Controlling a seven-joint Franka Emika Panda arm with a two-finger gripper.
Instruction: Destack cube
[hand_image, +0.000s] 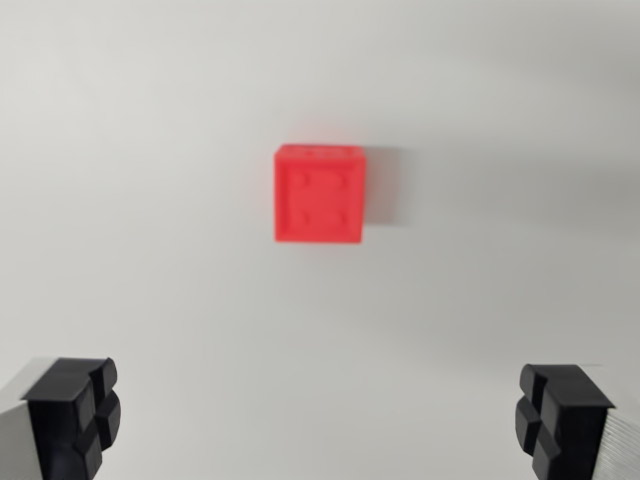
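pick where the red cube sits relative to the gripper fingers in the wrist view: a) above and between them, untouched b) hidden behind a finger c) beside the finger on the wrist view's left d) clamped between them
a: the red cube lies alone on the white surface, well above the wide-open gripper, whose fingers sit at the bottom corners.

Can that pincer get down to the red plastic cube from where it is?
Probably yes. The pincer is open wide, and the red plastic cube sits alone on the bare white surface with nothing between them. Whether another cube lies beneath cannot be told.
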